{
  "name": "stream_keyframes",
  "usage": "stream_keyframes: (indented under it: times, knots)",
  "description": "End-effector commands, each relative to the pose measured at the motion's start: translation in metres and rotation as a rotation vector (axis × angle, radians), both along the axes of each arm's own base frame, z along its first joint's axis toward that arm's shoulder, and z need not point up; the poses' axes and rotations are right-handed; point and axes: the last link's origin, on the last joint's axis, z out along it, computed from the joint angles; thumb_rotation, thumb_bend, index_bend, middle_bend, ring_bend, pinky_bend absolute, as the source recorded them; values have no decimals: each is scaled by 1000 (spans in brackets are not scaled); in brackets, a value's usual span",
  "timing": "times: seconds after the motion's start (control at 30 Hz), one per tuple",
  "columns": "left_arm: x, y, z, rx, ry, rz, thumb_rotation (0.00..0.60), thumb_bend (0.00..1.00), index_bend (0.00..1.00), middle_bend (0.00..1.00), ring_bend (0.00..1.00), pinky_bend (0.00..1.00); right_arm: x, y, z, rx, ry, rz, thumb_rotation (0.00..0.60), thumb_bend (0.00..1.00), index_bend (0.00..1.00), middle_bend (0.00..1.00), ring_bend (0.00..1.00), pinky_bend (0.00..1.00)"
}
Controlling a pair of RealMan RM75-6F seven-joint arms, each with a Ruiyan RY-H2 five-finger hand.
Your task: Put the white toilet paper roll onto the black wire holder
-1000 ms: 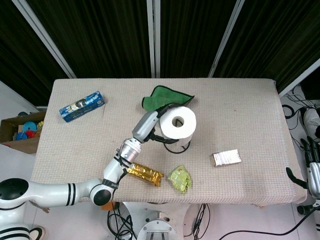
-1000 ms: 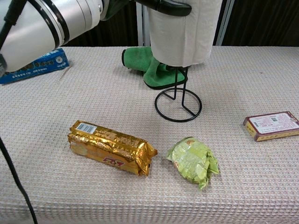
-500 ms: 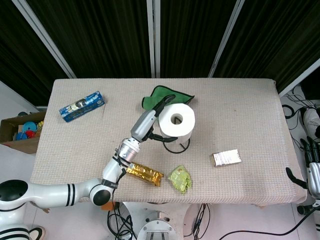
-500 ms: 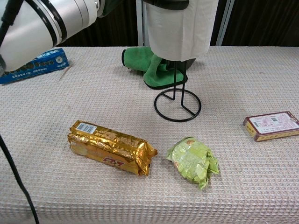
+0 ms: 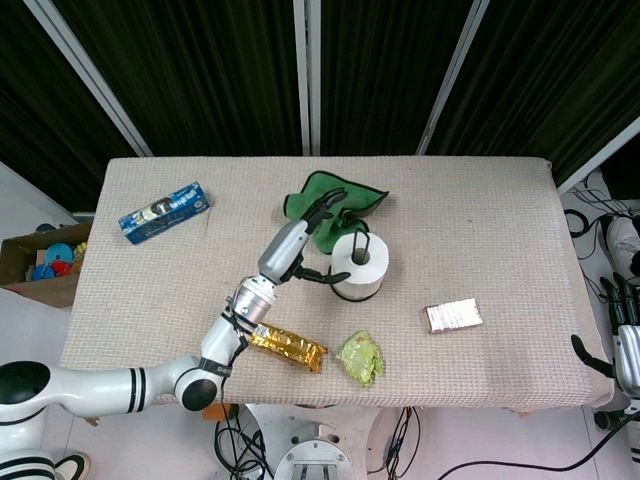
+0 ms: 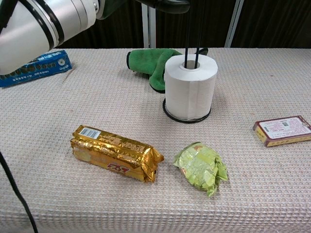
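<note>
The white toilet paper roll [image 5: 360, 262] [image 6: 190, 87] stands upright on the base of the black wire holder [image 6: 167, 112]. The holder's wire post [image 6: 199, 29] runs up through the roll's core. My left hand [image 5: 310, 235] hovers just left of and above the roll with its fingers spread, holding nothing. In the chest view only a dark fingertip of it [image 6: 165, 5] shows, at the top edge. My right hand [image 5: 628, 335] hangs beyond the table's right edge, far from the roll, with nothing in it.
A green cloth [image 5: 335, 195] [image 6: 146, 60] lies right behind the holder. A gold snack packet [image 5: 290, 348] and a crumpled green wrapper [image 5: 361, 358] lie near the front edge. A small box [image 5: 453, 316] sits to the right and a blue packet [image 5: 163, 212] at the back left.
The roll has dropped from the left hand down over the post onto the holder's base. The hand has let go and opened, drawing slightly left.
</note>
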Motion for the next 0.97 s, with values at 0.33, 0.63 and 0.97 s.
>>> stream_keyframes:
  times: [0.33,0.63,0.97]
  knots:
    - [-68,-21,60,196,255,-44,595,106,0,0,14,185,1,1,4,-14,4,11,600,216,0,0,0,0]
    - [-219,-111,124,482,999,-21,417,118,84,42,27,188,2,-1,-1,-3,49,35,600,216,0,0,0,0]
    - [-284,-181,133,532,1117,188,267,112,86,53,30,188,5,-8,-12,43,98,28,600,216,0,0,0,0]
